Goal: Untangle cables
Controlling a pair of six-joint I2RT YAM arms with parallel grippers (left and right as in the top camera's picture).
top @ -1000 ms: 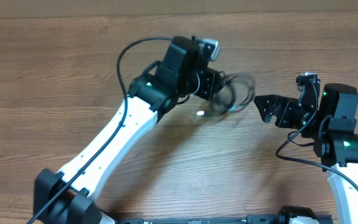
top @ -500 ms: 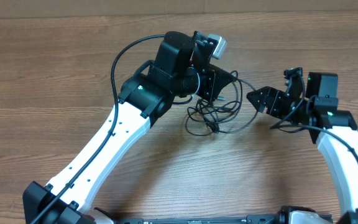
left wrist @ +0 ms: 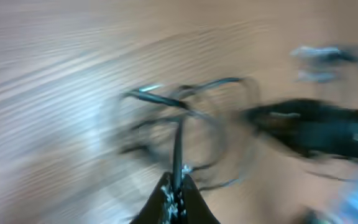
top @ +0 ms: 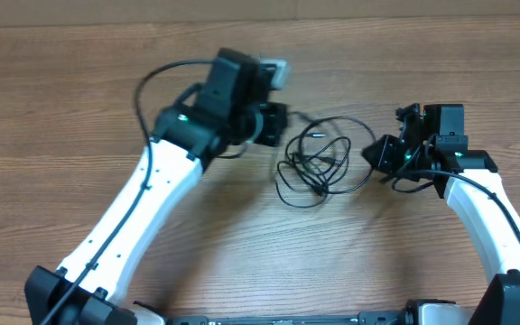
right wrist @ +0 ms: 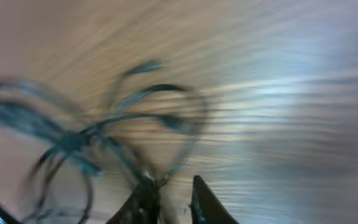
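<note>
The brown wooden tabletop [top: 79, 81] carries tangled thin black cables [top: 319, 158], lying between both end effectors. The left end effector [left wrist: 174, 186] is pressed together, pinching one strand. The right end effector [right wrist: 171, 185] is slightly spread, with loops at its tips.

The left arm [top: 143, 203] has a long white link with a row of small dark dots along it, black joint housings and a small green light [top: 181, 117]. A thick black wire [top: 147, 81] arcs beside it, and a grey camera block [top: 276, 72] sits at the wrist. The right arm [top: 481, 212] is likewise white with black joints, green lights [top: 407, 155] and black wiring [top: 411, 180]. The left end effector [left wrist: 176, 182] and the right end effector [right wrist: 173, 184] both have dark, tapering fingers.
</note>
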